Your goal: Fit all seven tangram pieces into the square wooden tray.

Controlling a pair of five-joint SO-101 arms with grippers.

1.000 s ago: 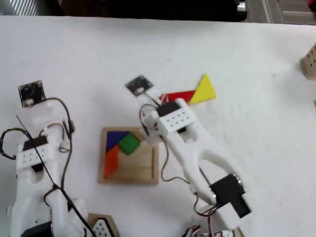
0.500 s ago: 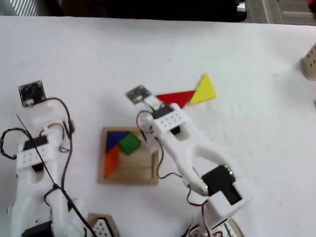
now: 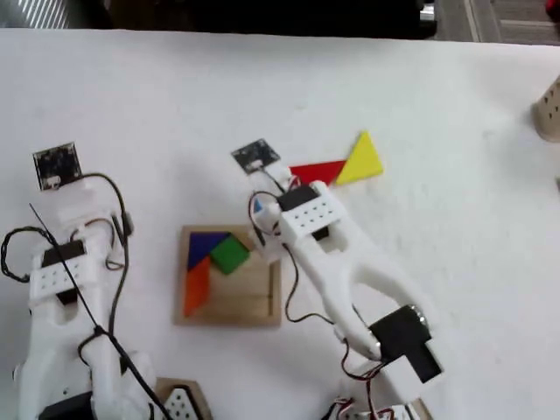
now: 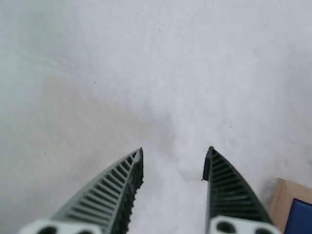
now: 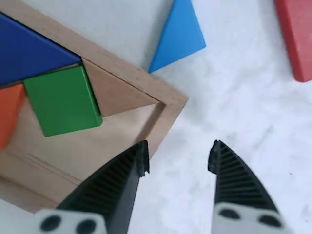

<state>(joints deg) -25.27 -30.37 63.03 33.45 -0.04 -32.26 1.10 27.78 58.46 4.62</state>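
The square wooden tray (image 3: 262,306) lies at the table's middle front and holds a dark blue piece (image 3: 206,244), a green square (image 3: 230,255) and an orange piece (image 3: 196,286). My right gripper (image 5: 178,155) stands open over the tray's far right corner (image 5: 168,114), with nothing between its fingers. A light blue triangle (image 5: 178,34) lies on the table just outside that corner. Farther back are a red piece (image 3: 317,171) and a yellow triangle (image 3: 361,160). My left gripper (image 4: 174,156) is open over bare white table, left of the tray (image 4: 285,200).
The left arm (image 3: 57,271) sits at the table's left front. Square black tags stand on both wrists (image 3: 57,164) (image 3: 255,156). A beige perforated object (image 3: 549,109) is at the right edge. Another wooden item (image 3: 179,401) lies at the front edge.
The right arm swung a little toward the tray and then back to the right. The light blue triangle now peeks out beside its wrist. The left arm has kept still.
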